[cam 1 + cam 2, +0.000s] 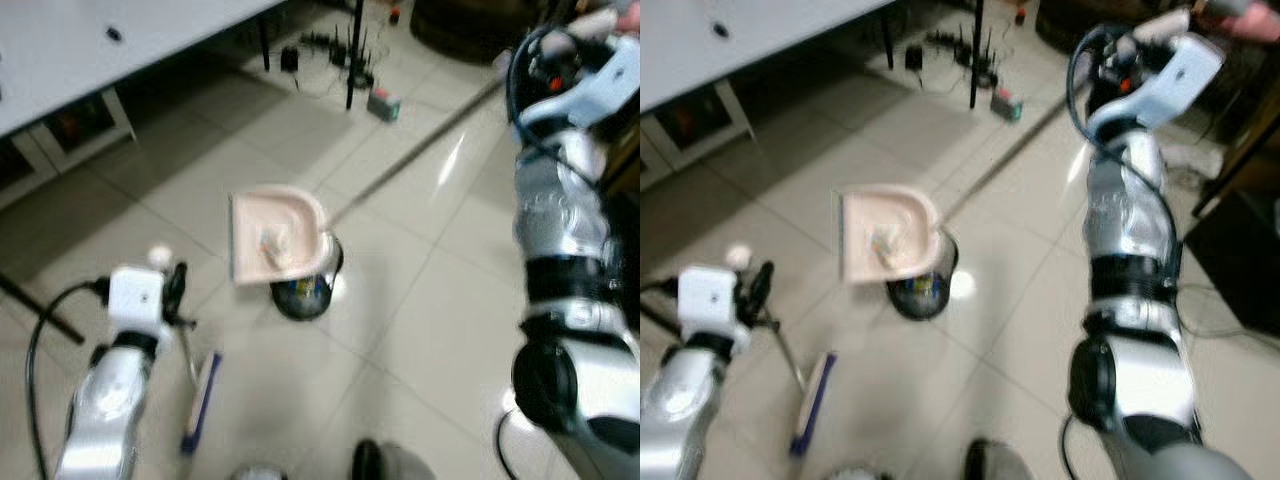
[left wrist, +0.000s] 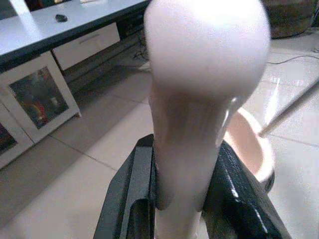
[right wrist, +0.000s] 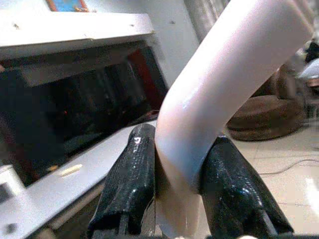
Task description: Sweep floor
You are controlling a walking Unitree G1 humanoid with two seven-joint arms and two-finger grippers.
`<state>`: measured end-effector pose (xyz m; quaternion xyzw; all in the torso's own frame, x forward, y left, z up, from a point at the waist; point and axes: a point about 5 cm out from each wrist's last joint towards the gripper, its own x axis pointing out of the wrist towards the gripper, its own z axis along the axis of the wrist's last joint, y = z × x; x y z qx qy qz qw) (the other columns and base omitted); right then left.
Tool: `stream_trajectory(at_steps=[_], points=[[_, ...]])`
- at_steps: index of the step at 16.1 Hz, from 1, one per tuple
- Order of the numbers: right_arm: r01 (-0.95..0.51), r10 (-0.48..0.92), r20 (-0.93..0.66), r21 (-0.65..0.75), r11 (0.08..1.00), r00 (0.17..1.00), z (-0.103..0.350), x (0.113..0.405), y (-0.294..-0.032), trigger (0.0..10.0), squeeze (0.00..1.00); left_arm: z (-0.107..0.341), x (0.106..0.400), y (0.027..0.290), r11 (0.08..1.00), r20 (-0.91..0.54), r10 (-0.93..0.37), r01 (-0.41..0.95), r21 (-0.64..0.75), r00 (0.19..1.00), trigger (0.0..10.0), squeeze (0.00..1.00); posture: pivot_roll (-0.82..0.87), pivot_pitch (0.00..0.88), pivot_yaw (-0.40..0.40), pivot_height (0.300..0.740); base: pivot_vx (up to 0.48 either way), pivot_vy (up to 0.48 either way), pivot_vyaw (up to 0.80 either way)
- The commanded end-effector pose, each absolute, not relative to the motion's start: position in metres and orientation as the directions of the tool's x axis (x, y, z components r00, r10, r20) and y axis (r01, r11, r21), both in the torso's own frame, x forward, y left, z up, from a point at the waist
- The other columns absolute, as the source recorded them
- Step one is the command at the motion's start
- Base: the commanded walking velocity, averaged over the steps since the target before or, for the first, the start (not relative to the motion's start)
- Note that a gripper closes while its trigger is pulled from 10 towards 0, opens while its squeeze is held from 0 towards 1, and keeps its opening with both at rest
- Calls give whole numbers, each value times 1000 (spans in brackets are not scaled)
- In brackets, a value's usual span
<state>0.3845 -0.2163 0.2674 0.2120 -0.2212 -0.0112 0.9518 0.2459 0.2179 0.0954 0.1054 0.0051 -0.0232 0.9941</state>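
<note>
My left gripper (image 2: 182, 194) is shut on the pale pink top of the broom handle (image 2: 199, 74), low on the left (image 1: 172, 285). The broom's thin rod runs down to its blue-bristled head (image 1: 203, 395) on the tiles. A pink dustpan (image 1: 278, 235) with some debris in it hangs tilted over a small black bin (image 1: 300, 298). Its long grey rod (image 1: 420, 145) rises to the upper right. There my right gripper (image 3: 179, 184) is shut on the dustpan's curved pink grip (image 3: 224, 79).
A grey table (image 1: 100, 40) with a black leg (image 1: 355, 50) spans the upper left, a white cabinet (image 1: 60, 130) under it. Cables (image 1: 335, 50) and a small box (image 1: 384, 103) lie behind the bin. A dark beanbag (image 1: 470, 25) sits at the far back.
</note>
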Motion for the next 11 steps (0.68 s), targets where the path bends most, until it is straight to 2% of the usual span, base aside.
stream_trajectory(at_steps=[1, 11], points=[[-91, -131, 484, 407, 909, 865, 285, 382, -218, 10000, 0, 101, 245, 218, 977, 10, -50, 47, 208, 999, 10000, 0, 114, 120, -10, 740, 375, 0, 0], [-61, -156, 474, 412, 909, 867, 279, 381, -228, 10000, 0, 101, 246, 217, 977, 6, -53, 50, 205, 999, 10000, 0, 111, 123, -6, 740, 359, 0, 0]])
